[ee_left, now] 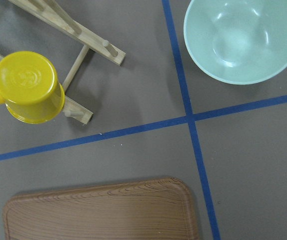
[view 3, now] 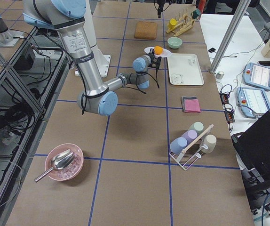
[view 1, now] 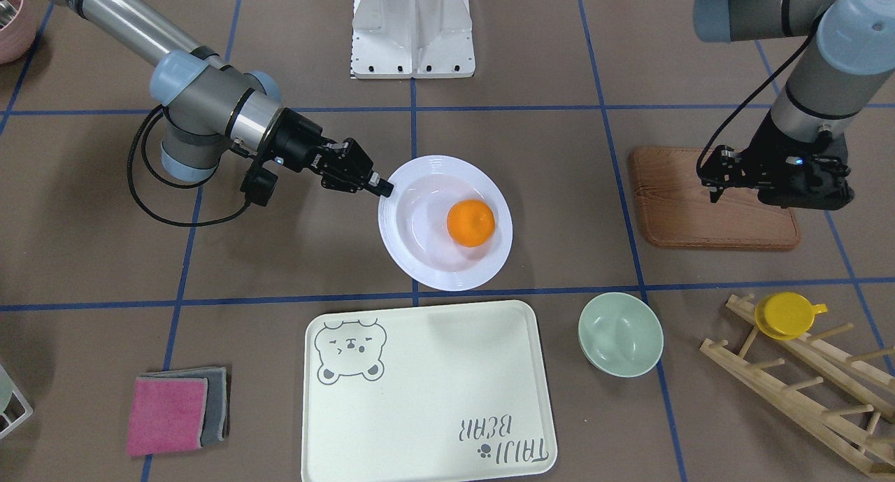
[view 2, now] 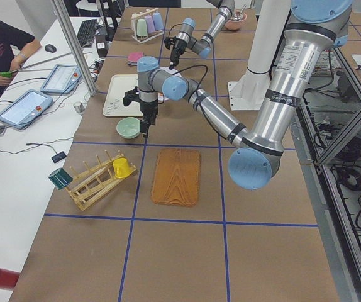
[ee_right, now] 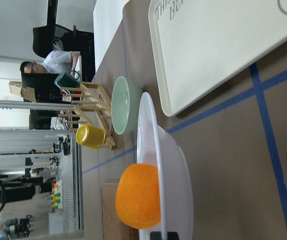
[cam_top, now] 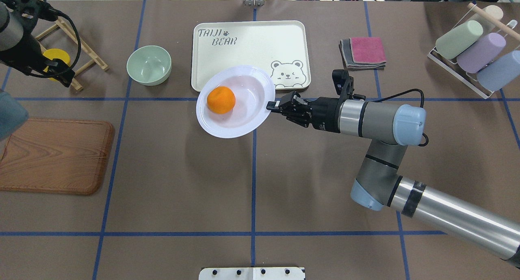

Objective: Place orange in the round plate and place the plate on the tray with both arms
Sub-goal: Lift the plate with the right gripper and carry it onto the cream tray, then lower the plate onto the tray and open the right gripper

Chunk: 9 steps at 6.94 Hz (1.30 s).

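- Brown paper with blue tape lines covers the table (cam_top: 183,182). Clock directions below are read in the overhead view, with 12 pointing away from the robot.
- The orange (cam_top: 221,100) lies inside the round plate (cam_top: 239,130), resting in the sunken centre toward its 9 o'clock side.
- The right gripper (cam_top: 271,106) is clamped on the plate's rim at 3 o'clock, its arm reaching in level from that side.
- In the right wrist view the plate appears to hang a little above the table, so I judge it is carried rather than resting.
- The tray (cam_top: 252,48) lies at 12 o'clock from the plate, its long axis running 9 to 3.
- Overhead, the plate's far rim overlaps the tray's near edge. The front-facing view shows a strip of table between them, so the plate is not yet over the tray.
- The coming move likely turns on a short carry toward 12, then a lowering onto the bare part of the tray.
- The left gripper (cam_top: 61,72) hovers well apart at about 10 o'clock from the plate, near the yellow cup (cam_top: 57,57), beyond the wood board (cam_top: 53,154).
- Its fingers are wide apart.
- The right arm is by far the nearer, and the plate's free 9 o'clock rim faces the left one.
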Available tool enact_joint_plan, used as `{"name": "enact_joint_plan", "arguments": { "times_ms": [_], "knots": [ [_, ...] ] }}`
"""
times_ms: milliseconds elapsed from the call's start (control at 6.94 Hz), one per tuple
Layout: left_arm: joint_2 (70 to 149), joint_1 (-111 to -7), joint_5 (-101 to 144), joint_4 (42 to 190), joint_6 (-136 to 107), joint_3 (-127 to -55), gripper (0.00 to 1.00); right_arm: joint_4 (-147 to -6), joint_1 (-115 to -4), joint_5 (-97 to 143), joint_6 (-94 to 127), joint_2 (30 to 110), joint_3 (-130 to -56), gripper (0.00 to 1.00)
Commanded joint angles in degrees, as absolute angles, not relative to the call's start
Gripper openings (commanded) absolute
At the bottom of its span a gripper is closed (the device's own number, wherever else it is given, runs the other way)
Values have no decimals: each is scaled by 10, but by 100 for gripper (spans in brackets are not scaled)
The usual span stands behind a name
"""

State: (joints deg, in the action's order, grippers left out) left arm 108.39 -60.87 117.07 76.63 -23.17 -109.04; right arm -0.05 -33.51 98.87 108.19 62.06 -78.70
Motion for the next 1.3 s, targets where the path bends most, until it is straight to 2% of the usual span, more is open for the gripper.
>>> {"name": "enact_joint_plan", "arguments": {
  "times_ms": [0,577,721,1153],
  "knots": [
    [1084,-617,1171,771,-219,-1082,98,-57,-367,931,1106,614,-779,12],
    [1085,-627,1171,772,-200,-1072,98,-125,-371,851,1114,577,-728,12],
    [1085,-627,1171,772,-200,-1072,98,-138,-364,847,1125,546,-696,12],
    [1086,-627,1172,772,-200,-1070,98,-173,-347,841,1126,500,-658,12]
  ]
}}
